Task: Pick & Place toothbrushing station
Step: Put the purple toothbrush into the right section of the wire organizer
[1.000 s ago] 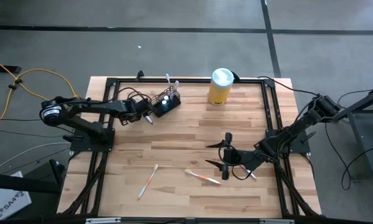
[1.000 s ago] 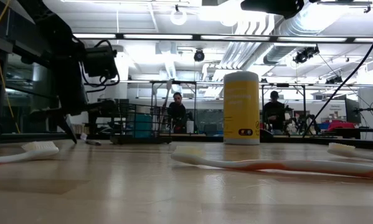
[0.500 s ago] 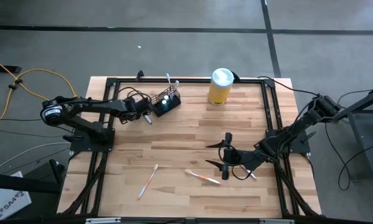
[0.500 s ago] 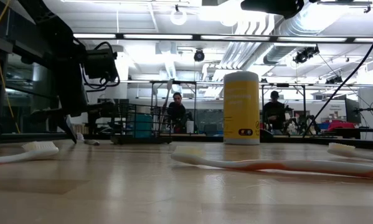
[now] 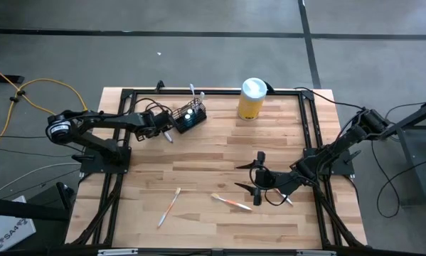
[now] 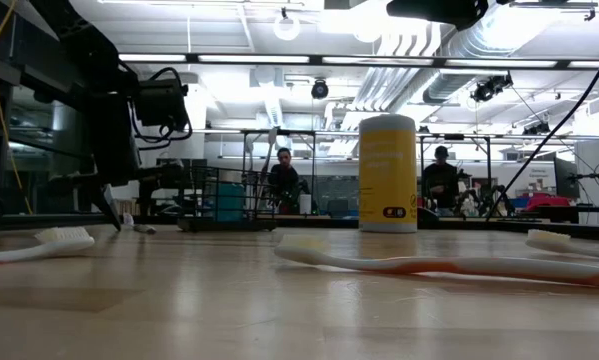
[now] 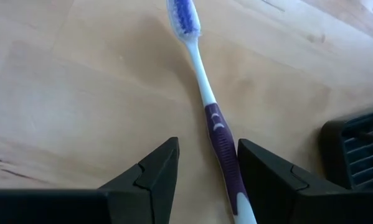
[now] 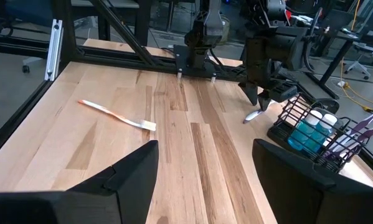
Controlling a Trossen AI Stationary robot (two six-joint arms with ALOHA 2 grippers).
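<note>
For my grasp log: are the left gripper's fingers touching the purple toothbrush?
Cannot tell. In the left wrist view the purple toothbrush lies between the open fingers, close to one.

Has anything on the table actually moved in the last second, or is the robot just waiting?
Almost nothing changed. The left gripper still sits low over the purple toothbrush beside the black wire-mesh holder, fingers either side of the handle and not closed on it. The right gripper stays open in the same spot. The yellow canister and loose toothbrushes did not shift.
</note>
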